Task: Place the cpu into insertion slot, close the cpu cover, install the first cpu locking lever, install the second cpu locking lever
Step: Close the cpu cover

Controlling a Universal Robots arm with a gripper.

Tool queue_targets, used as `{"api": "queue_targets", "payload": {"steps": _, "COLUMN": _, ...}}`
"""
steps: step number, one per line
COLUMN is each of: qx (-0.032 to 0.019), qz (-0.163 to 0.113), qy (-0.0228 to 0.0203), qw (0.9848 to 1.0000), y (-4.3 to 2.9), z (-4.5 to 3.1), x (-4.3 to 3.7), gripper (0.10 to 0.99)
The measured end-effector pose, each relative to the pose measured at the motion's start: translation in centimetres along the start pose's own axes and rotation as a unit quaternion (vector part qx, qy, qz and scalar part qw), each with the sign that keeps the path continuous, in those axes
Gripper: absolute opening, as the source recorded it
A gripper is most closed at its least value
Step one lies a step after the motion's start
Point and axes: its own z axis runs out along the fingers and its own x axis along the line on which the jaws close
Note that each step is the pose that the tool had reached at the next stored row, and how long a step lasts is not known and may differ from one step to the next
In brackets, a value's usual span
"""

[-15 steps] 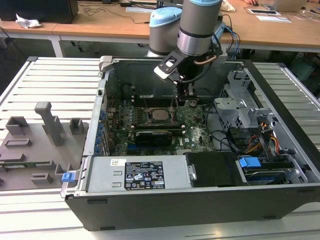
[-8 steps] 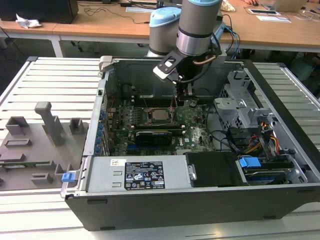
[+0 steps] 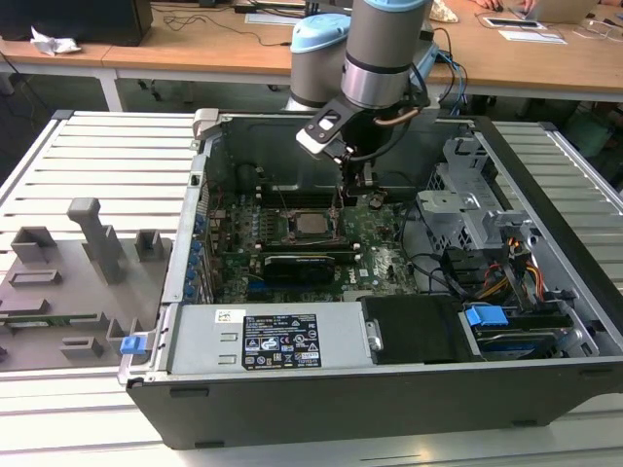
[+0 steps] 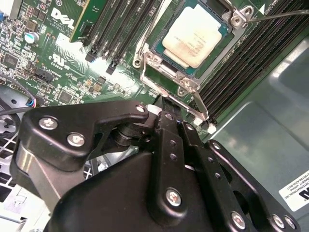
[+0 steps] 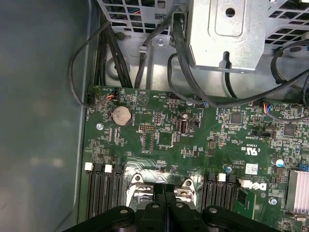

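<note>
The cpu (image 4: 193,35), a pale silver square, lies flat in the insertion slot (image 4: 159,54) on the green board; it also shows in the exterior view as the cpu (image 3: 310,226). The cpu cover (image 4: 145,46), a thin metal frame, lies down around it. One wire locking lever (image 4: 199,104) runs along the socket side nearest my gripper. A second thin lever (image 4: 282,14) sticks out past the far corner. My gripper (image 4: 166,102) hovers just beside the near lever, black fingers pressed together, nothing seen between them. It hangs over the socket's edge as gripper (image 3: 343,195) and gripper (image 5: 164,195).
Black memory slots (image 4: 241,63) flank the socket. A metal drive cage (image 3: 467,209) with cables (image 5: 178,58) stands close on the exterior view's right. The power supply (image 3: 277,341) lies along the case front. Grey fixtures (image 3: 78,272) sit outside the case.
</note>
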Motion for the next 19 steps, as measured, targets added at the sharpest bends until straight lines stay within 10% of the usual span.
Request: {"api": "queue_targets", "payload": {"steps": 19, "qx": 0.0, "qz": 0.0, "qy": 0.0, "qw": 1.0, "y": -1.31, "z": 0.02, "x": 0.1, "gripper": 0.106}}
